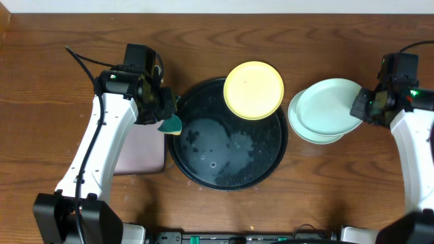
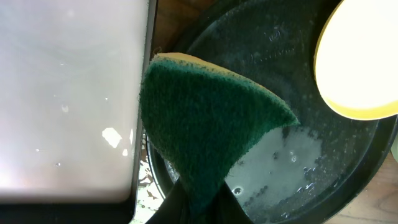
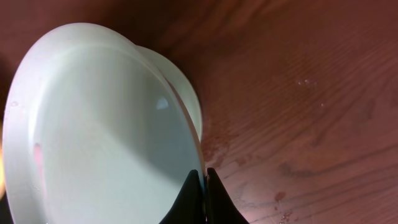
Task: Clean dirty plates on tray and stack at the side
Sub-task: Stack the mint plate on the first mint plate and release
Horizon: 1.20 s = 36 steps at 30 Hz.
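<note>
Our right hand (image 3: 202, 186) grips the top mint plate (image 3: 106, 143) by its rim, right of the tray (image 1: 203, 177). Our left hand (image 2: 196, 202) pinches a sponge (image 2: 205, 118) over the tray's left edge.

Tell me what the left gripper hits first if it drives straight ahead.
Likely the black tray: the left gripper's green sponge hangs over its near rim. The yellow plate sits off to the side; depth is unclear.

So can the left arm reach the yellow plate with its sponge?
Probably yes. The left gripper, shut on the sponge, hangs at the left edge of the tray, and only wet tray lies between it and the yellow plate. The right gripper is off to the side, on the top mint plate.
</note>
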### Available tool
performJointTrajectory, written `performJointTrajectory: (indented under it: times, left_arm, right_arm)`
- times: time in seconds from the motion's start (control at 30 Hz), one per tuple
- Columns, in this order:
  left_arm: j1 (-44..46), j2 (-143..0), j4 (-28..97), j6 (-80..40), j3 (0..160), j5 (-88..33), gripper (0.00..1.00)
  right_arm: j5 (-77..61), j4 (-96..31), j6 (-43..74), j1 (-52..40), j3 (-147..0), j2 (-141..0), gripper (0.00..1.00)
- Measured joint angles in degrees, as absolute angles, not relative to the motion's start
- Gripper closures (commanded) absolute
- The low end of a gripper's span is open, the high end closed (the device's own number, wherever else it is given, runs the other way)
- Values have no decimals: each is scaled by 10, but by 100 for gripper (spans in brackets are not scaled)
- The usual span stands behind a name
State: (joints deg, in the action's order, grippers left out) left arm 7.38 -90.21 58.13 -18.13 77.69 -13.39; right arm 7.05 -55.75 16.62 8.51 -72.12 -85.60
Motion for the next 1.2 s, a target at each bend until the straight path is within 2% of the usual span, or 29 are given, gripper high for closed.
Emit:
performJointTrajectory:
  times: [0.3,0.47,0.67,0.77,1.0,1.2]
  left_arm:
    - [74,-902,581,-181,777,-134,92]
    - [74,-902,581,-181,777,-134,93]
    - [74,-902,581,-181,777,-134,93]
    - [74,-902,581,-181,777,-134,93]
    - [74,-902,581,-181,777,-134,93]
    - [74,-902,581,-181,777,-134,93]
  right_arm:
    - [63,-523,161,88,-715,-950,98]
    - [57,-514,157,88,-715,-990,73]
    - [30,-511,152,88,-715,-1000,66]
    - [-11,-509,138,84,-717,-1000,53]
    - [-123,-497,80,28,-794,-1001,44]
    - [-136,-472,39,-42,-884,-1032,39]
